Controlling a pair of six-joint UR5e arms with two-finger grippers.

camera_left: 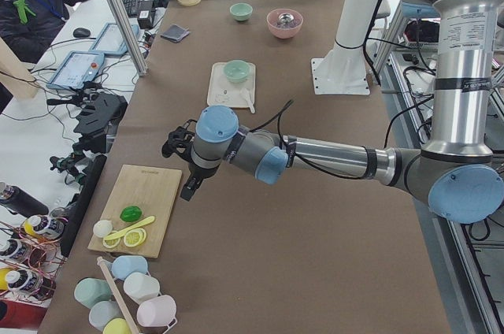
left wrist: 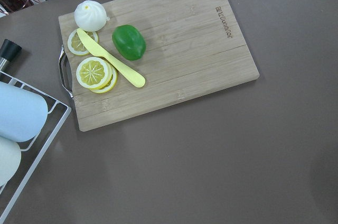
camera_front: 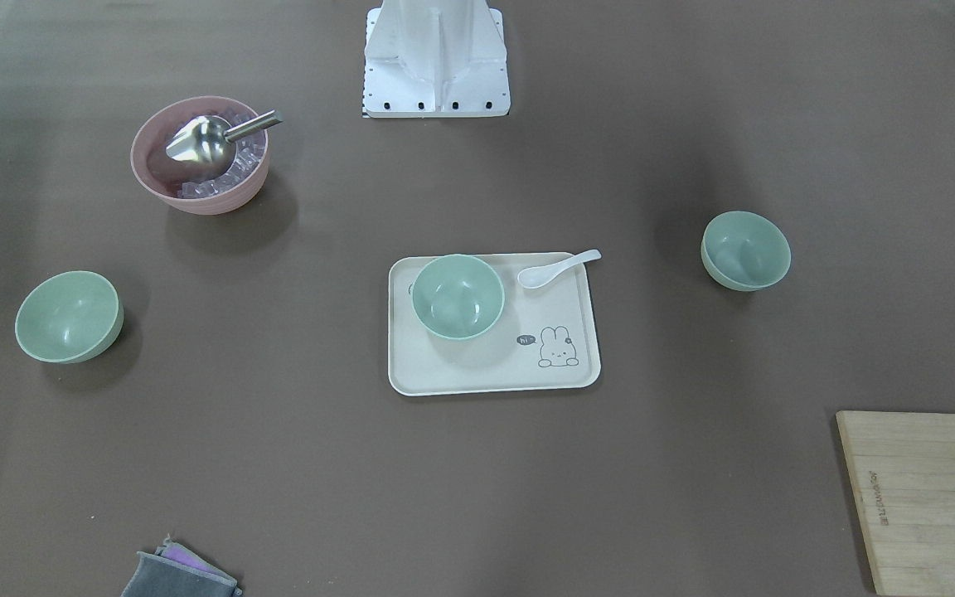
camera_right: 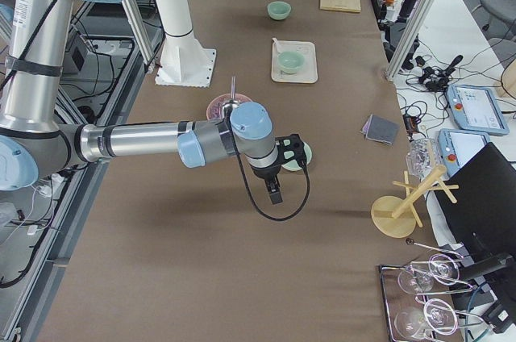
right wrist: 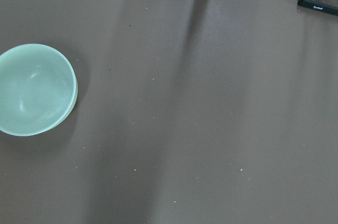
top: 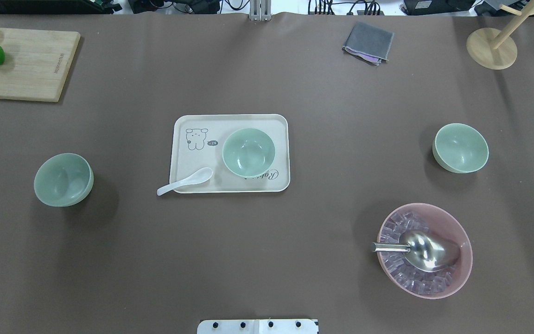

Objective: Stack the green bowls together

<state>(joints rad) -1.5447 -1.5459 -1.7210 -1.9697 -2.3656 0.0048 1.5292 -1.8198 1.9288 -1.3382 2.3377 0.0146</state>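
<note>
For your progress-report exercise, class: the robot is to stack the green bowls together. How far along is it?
Done: nothing; no bowl sits in another. The middle green bowl stands on the tray, the left green bowl and right green bowl on the table, apart. In hand: nothing; the left gripper and right gripper hang above the table, touching no bowl. Left: all the stacking.

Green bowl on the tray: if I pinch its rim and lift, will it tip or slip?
Probably light and stiff: the green bowl looks like empty matte plastic. Its rounded sides suggest it may rock if nudged. The smooth tray under it could let it slide; the spoon lies apart.
</note>
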